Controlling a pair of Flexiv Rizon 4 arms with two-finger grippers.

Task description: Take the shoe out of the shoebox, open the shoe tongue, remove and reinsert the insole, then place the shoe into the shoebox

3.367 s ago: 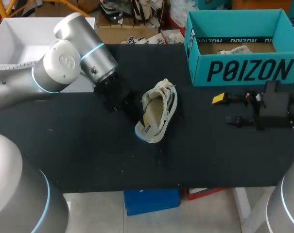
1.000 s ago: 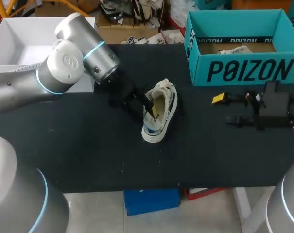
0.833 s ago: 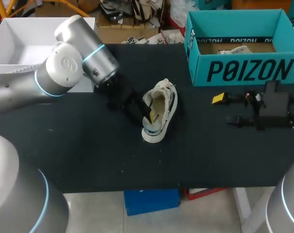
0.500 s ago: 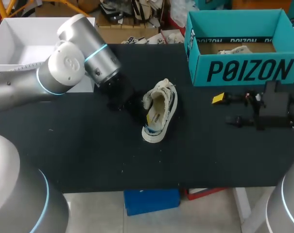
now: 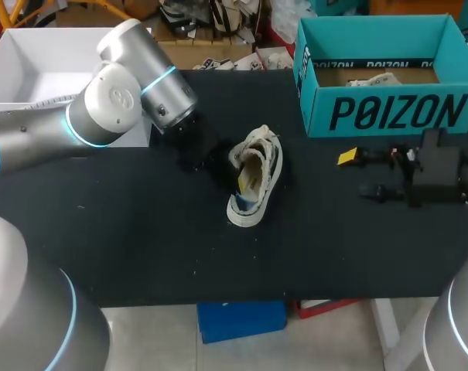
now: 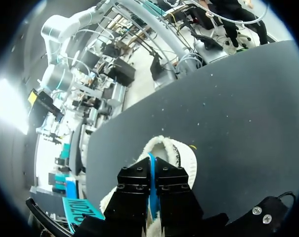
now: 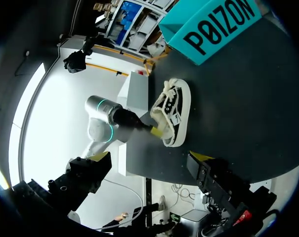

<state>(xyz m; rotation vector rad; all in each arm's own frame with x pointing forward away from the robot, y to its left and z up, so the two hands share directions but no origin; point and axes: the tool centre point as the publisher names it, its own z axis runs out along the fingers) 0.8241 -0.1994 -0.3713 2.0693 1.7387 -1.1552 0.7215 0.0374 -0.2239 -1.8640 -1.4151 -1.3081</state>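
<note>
Shoe [image 5: 255, 176] rested on its sole at mid-table, left of and nearer than the teal shoebox [image 5: 388, 85], so I judged the insole step under way. My left gripper [image 5: 239, 184] slanted in from the far left into the opening, pinched on a thin blue strip [image 6: 151, 182], likely the insole's edge. My right gripper [image 5: 357, 175] lay spread, far right.

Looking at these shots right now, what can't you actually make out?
Left wrist view: the left gripper is shut on a blue strip; its black fingers hide whether that is the insole.
Head view: the left gripper hides part of what lies inside the shoe.
Head view: the teal shoebox hides most of its floor behind its front wall.
Left wrist view: the gripper covers the shoe's near end.
</note>
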